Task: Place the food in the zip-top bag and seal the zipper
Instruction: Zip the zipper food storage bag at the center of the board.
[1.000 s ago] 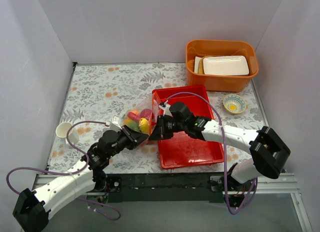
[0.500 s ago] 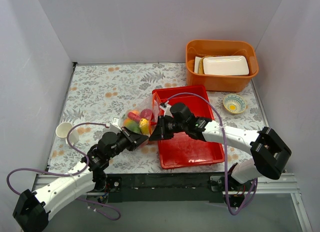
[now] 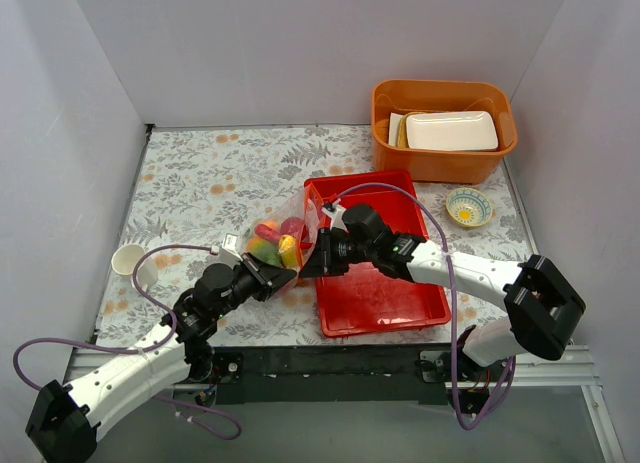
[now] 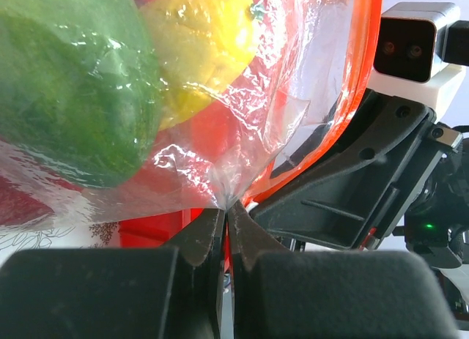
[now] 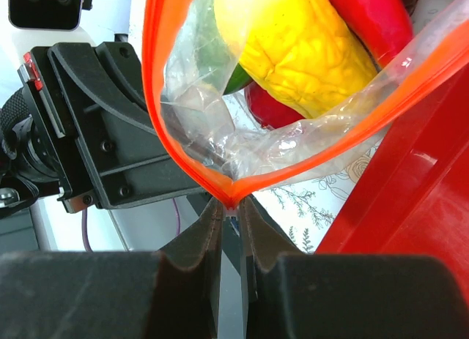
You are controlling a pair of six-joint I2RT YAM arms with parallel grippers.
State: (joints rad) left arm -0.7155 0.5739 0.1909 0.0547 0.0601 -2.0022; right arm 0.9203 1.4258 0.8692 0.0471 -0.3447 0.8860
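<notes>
Left wrist showed the left gripper point(image 4: 226, 209) clamped on the zip-top bag's point(image 4: 293, 83) corner — food point(image 4: 66, 83) inside. The right gripper point(image 5: 231, 207) nipped the zipper point(image 5: 157, 112); the bag sat at the red tray's point(image 3: 385, 305) nine o'clock.

White links point(image 3: 125, 373), black joints point(image 3: 545, 301), dark tool fingers point(image 4: 199, 235), purple cables point(image 3: 380, 187) (looping)

pale plain walls point(image 3: 300, 43), floral-print table cover point(image 3: 220, 173)
</notes>
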